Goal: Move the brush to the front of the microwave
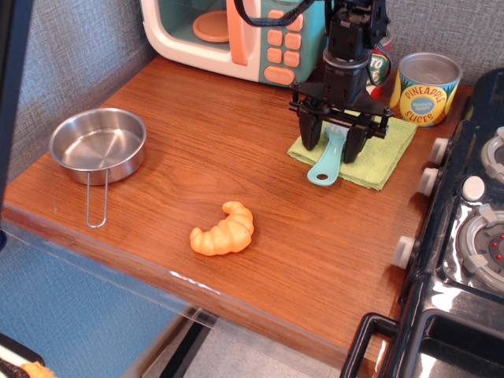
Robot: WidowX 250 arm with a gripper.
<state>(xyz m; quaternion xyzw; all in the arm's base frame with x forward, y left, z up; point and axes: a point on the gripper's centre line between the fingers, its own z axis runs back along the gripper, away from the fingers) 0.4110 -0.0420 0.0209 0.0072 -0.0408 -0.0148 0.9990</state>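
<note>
The gripper [333, 140] straddles the brush [329, 157] with jaws closing on its handle, so securing the grasp and carrying to the microwave [236, 35] front remain.

You can read one label clearly: the yellow can [425, 88] at the back right of the worktop [236, 157] carries "PINEAPPLE SLICES" in dark letters around a blue badge; the small print inside that badge is too fine to make out. Just left of it, a red and white can [379, 59] sits half hidden behind the arm, and you see only the letters "TO" on it. The buttons [284, 39] on the microwave [236, 35] show no marks you could read
</note>
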